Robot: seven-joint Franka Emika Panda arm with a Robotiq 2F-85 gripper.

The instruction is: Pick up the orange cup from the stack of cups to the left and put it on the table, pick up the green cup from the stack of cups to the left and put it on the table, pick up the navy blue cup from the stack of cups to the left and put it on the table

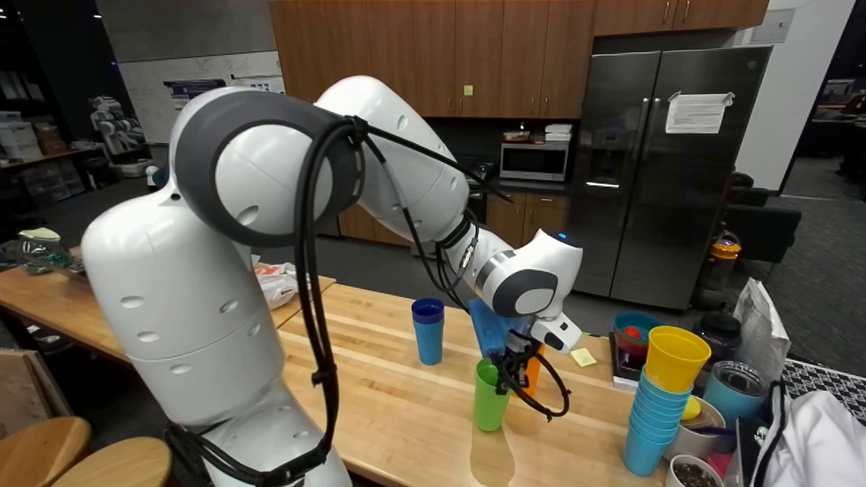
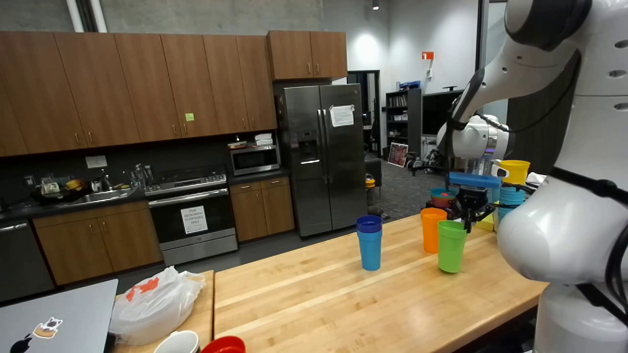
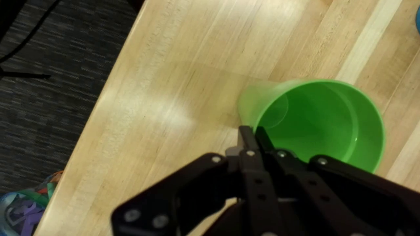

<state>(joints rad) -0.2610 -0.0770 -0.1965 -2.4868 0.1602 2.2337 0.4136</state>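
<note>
My gripper (image 3: 253, 131) is shut on the rim of the green cup (image 3: 315, 121), one finger inside and one outside. The green cup also shows in both exterior views (image 1: 490, 406) (image 2: 451, 250); it tilts slightly, and I cannot tell if its base touches the table. The orange cup (image 2: 431, 233) stands on the table beside it, partly hidden behind the gripper in an exterior view (image 1: 533, 373). The navy blue cup (image 1: 428, 310) sits in a light blue cup (image 1: 429, 343) further along the table; this stack also shows in an exterior view (image 2: 369, 224).
A tall stack of light blue cups (image 1: 654, 412) topped by a yellow cup (image 1: 676, 353) stands near the table's end. Pots, a tumbler (image 1: 736, 391) and a bowl (image 1: 632, 331) crowd around it. A plastic bag (image 2: 156, 304), a red cup (image 2: 224, 344) and a laptop (image 2: 54, 314) lie at the opposite end.
</note>
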